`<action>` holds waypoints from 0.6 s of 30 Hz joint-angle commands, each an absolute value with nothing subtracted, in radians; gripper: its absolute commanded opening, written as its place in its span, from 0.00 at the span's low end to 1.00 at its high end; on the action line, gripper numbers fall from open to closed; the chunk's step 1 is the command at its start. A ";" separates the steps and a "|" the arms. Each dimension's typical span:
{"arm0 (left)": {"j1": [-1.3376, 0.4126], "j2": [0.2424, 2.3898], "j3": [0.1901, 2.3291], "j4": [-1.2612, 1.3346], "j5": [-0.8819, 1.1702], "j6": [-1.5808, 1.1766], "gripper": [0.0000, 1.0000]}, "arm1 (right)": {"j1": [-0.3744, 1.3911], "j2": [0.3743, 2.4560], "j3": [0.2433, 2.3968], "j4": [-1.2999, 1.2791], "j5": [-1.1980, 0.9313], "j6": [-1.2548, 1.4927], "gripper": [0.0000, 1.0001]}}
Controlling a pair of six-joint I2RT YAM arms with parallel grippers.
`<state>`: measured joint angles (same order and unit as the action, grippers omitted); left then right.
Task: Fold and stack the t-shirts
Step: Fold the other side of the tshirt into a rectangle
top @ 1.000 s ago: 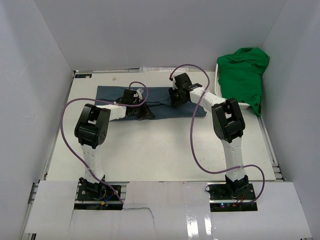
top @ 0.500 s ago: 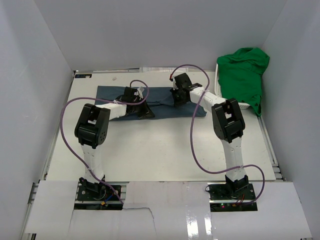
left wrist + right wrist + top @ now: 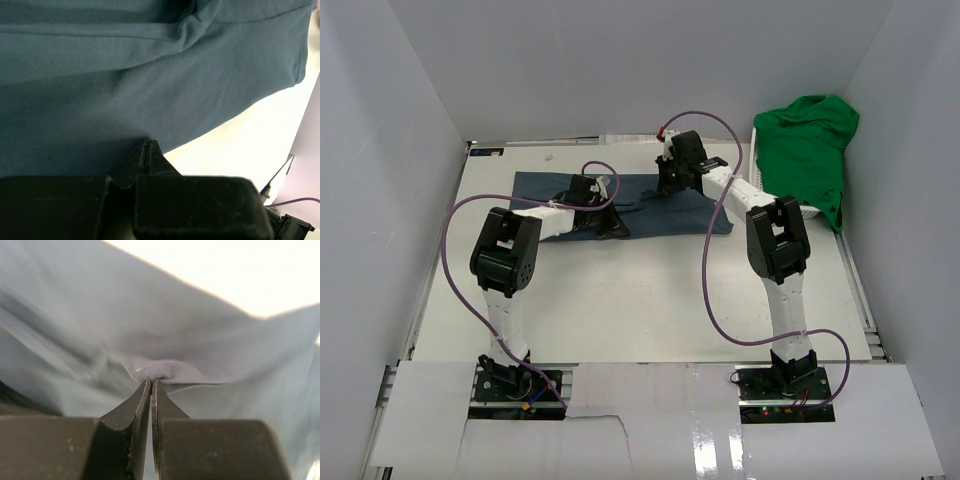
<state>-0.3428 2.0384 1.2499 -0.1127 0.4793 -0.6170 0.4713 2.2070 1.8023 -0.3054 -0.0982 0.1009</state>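
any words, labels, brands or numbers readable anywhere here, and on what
None can be read. The blue shirt, green shirt and basket show no print in any view, and no neck label is in sight.

Pale grey walls (image 3: pixel 620 60), white table (image 3: pixel 640 290), bright even light

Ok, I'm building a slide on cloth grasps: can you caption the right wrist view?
Right gripper shut on a stitched fold of the slate-blue t-shirt, cloth bunched at its fingertips.
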 commanded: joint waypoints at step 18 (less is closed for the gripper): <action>-0.390 1.962 1.215 -0.127 0.448 -0.601 0.00 | 0.385 2.174 1.757 0.204 -0.252 0.241 0.90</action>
